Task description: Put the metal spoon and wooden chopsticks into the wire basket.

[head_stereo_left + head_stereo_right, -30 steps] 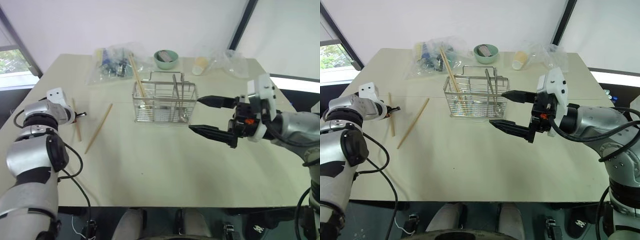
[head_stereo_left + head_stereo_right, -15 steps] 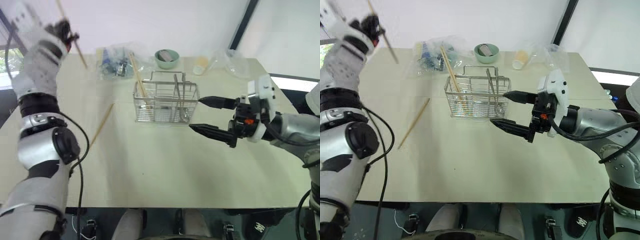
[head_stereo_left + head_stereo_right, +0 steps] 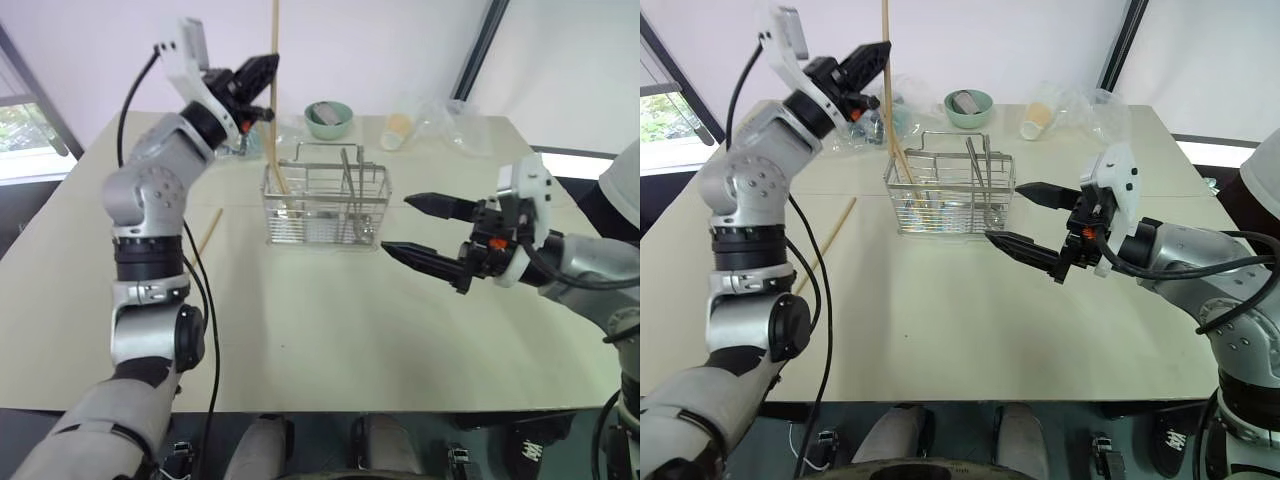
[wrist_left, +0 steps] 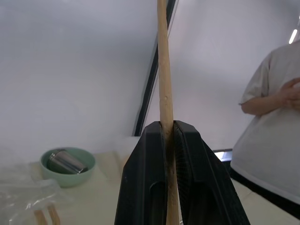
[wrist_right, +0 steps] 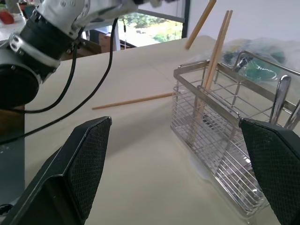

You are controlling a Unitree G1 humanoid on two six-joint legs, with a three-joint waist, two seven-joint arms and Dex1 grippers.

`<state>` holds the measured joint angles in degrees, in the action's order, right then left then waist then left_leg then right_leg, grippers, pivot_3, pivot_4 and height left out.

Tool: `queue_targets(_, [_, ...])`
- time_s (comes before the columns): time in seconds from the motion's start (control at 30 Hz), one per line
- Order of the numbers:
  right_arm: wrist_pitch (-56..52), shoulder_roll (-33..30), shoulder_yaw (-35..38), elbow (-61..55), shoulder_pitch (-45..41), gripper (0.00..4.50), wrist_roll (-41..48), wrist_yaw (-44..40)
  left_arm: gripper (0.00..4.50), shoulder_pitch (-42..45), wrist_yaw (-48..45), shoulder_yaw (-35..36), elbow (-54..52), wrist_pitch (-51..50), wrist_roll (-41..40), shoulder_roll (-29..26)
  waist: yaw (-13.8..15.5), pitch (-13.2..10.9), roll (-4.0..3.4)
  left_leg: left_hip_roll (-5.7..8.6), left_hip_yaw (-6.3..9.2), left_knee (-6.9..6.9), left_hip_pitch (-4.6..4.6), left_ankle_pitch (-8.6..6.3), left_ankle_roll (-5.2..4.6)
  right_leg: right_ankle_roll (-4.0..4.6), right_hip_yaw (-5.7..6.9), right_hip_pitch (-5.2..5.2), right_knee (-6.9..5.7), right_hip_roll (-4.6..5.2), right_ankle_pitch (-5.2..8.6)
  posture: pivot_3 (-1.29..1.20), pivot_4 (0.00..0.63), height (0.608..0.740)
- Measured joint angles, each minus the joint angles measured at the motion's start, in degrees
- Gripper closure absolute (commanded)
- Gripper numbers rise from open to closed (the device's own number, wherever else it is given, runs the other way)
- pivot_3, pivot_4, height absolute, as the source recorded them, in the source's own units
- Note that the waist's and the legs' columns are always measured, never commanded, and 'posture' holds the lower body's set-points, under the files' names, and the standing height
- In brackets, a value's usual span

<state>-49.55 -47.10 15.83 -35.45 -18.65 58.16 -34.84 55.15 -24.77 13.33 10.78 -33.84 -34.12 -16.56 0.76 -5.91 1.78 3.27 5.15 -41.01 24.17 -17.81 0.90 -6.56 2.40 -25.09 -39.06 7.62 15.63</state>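
My left gripper (image 3: 262, 88) is shut on one wooden chopstick (image 3: 275, 45), pinched between its fingers (image 4: 145, 178). The stick stands nearly upright, its lower end over the left end of the wire basket (image 3: 327, 208). Two more chopsticks (image 3: 279, 165) lean inside that end of the basket. Another chopstick (image 3: 207, 233) lies on the table left of the basket. A metal spoon handle (image 3: 349, 178) leans inside the basket's right part. My right gripper (image 3: 395, 224) hangs open just right of the basket, with nothing between its fingers (image 5: 84, 164).
Clear plastic bags (image 3: 228, 128) with packaged items lie behind the basket. A mint-green bowl (image 3: 330, 117) and a paper cup (image 3: 399, 130) stand at the table's far edge. A person (image 4: 269, 136) stands beyond the table.
My left arm has swung up from the table's left side and to the right, carrying a chopstick to above the basket's left end and turning it upright. The right gripper has stayed put.
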Motion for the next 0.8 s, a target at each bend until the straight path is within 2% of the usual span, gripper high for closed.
queue_targets(0.47, [-0.11, -0.16, 0.21, -0.35, -0.96, 0.00, 2.99, 3.07, 4.45, -5.20, -0.43, -4.05, 0.72, 13.99, 7.93, 5.28, 0.08, 0.01, -0.01, 0.03, -0.02, -0.01, 0.10, -0.01, -0.01, 0.01, 0.01, 0.01, 0.16, 0.04, 0.01, 0.00, 0.150, 0.635])
queue_targets(0.6, [-0.13, -0.28, 0.21, -0.26, -1.27, 0.00, 3.44, 3.60, 2.91, -6.81, -0.65, -4.64, 1.17, 14.61, 8.56, 6.36, -0.01, 0.00, -0.01, 0.02, -0.01, -0.01, 0.09, -0.01, -0.02, 0.02, 0.02, 0.00, 0.14, 0.02, 0.01, 0.00, 0.150, 0.635])
queue_targets(0.77, [-0.13, -0.33, 0.21, 0.07, -1.68, 0.00, 3.53, 3.82, 0.30, -7.26, -0.55, -4.62, 0.96, 14.28, 8.42, 6.76, 0.02, 0.00, 0.00, 0.03, -0.01, -0.01, 0.10, 0.00, -0.02, 0.01, 0.03, 0.00, 0.14, 0.02, 0.01, 0.00, 0.150, 0.635])
queue_targets(0.8, [-0.13, -0.32, 0.21, 0.32, -1.68, 0.00, 3.53, 3.79, 0.05, -7.45, -0.43, -4.62, 0.46, 13.98, 8.34, 6.76, 0.02, 0.00, 0.00, 0.02, -0.01, 0.00, 0.10, 0.00, -0.02, 0.01, 0.03, 0.00, 0.15, 0.01, 0.01, 0.00, 0.150, 0.635])
